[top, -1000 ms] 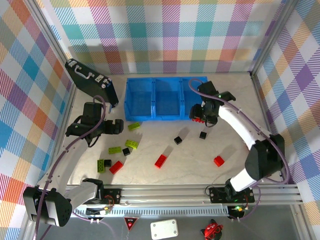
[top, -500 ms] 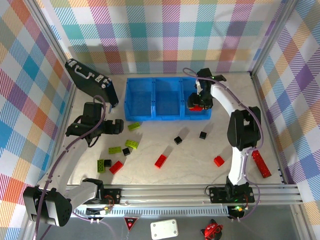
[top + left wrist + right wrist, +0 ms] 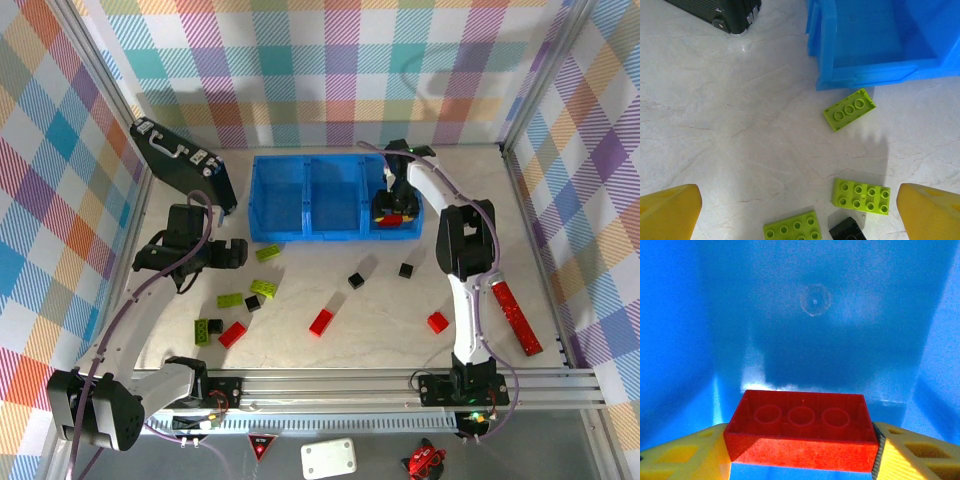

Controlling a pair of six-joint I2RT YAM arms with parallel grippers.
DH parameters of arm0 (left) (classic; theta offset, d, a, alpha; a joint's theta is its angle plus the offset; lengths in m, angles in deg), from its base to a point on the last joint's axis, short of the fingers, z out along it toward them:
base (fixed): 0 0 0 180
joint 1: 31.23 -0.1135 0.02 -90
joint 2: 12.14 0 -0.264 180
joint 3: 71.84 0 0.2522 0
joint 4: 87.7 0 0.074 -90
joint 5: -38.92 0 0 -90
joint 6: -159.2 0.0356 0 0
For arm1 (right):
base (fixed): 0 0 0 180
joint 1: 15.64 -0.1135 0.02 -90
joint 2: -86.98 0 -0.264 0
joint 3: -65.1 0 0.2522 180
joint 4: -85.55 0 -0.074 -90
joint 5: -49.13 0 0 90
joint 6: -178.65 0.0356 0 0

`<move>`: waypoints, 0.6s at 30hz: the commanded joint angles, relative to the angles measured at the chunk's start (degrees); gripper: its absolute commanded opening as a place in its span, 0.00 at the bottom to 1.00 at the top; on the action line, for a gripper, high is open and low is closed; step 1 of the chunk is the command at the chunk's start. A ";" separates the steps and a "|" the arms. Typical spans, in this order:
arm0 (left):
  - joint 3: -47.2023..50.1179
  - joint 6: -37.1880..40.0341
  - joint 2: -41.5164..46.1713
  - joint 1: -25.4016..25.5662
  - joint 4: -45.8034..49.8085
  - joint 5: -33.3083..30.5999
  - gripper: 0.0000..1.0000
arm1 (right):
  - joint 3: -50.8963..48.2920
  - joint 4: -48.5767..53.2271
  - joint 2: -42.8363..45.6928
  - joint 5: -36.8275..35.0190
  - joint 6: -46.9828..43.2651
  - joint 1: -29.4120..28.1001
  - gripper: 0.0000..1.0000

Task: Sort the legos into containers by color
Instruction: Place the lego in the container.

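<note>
Lego (image 3: 800, 432), red | clamped in right pincer (image 3: 800, 454), apparently over tray (image 3: 680, 340) | left pincer (image 3: 800, 212) open

Tray (image 3: 300, 236) bright blue; held brick (image 3: 801, 432) red; near-left bricks (image 3: 849, 109) lime green, middle bricks (image 3: 356, 280) black; case (image 3: 185, 165) far left black, silver latches; stick (image 3: 516, 318) right glittery red; table (image 3: 385, 310) pale marbled; walls (image 3: 330, 70) pastel plaid

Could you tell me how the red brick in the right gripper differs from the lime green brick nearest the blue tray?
The red brick is clamped in the right gripper above the right compartment of the blue tray; the green brick lies loose on the table just outside it. Colour: red against lime green. Both are oblong and show three rings.
</note>
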 commanded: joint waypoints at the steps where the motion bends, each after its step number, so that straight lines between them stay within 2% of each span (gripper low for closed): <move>1: -0.39 0.99 0.10 0.46 -0.06 -0.82 1.00 | 1.51 2.74 -1.85 -0.57 -0.19 0.37 0.66; 9: -0.36 1.08 -0.14 0.48 -0.06 -1.27 1.00 | 0.53 2.20 -2.71 0.04 1.20 0.36 0.69; 18: -0.61 1.07 -0.63 0.46 0.21 -1.46 1.00 | 0.63 2.74 1.37 0.94 1.40 0.35 0.73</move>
